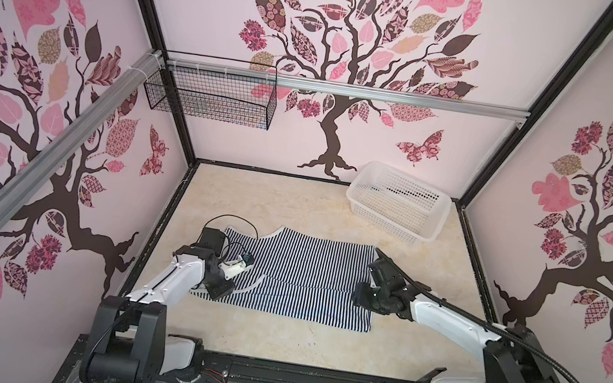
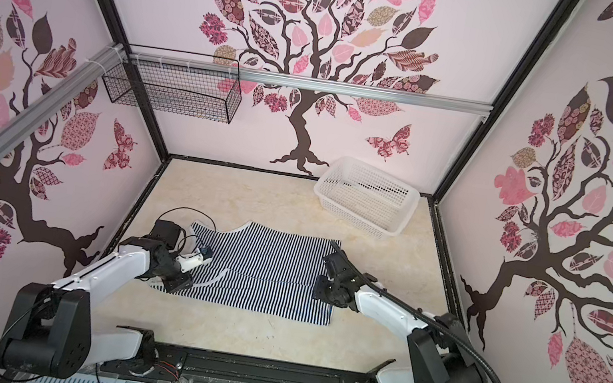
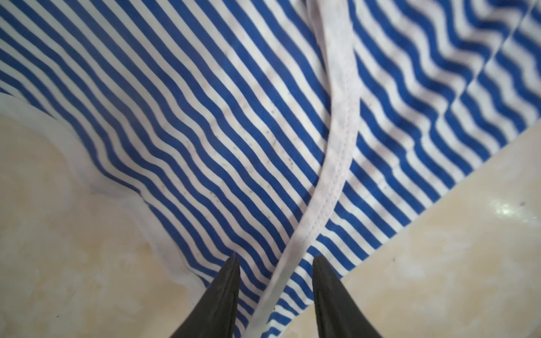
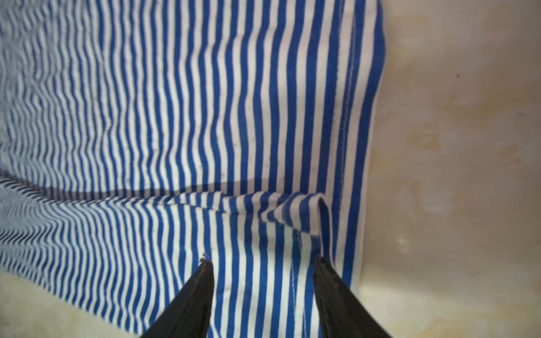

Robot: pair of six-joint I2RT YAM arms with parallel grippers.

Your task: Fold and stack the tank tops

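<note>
- Cloth first: one striped tank top (image 1: pixel 304 272) lies flat on the pale table (image 1: pixel 293 207) in both top views, roughly midway between the two arms, with its neck and armholes toward the left arm.
- A layer edge runs across its middle from side to side. The near half looks doubled over, though I cannot tell how many layers there are.
- Left gripper (image 3: pixel 273 260) sits low over the near left corner of the top. Its dark fingers (image 3: pixel 225 292) stand apart, and the white edging (image 3: pixel 336 146) passes between them — not pinched, as far as the wrist view shows.
- Right gripper (image 4: pixel 260 260) sits at the right-hand hem beside the rumpled layer edge. Its fingers (image 4: pixel 330 292) are spread with striped cloth lying loose between them — nothing clamped.
- A white plastic basket (image 1: pixel 389 215) stands at the far right of the table, well apart from the top.
- A black wire basket (image 1: pixel 210 100) hangs on the back wall, upper left.
</note>
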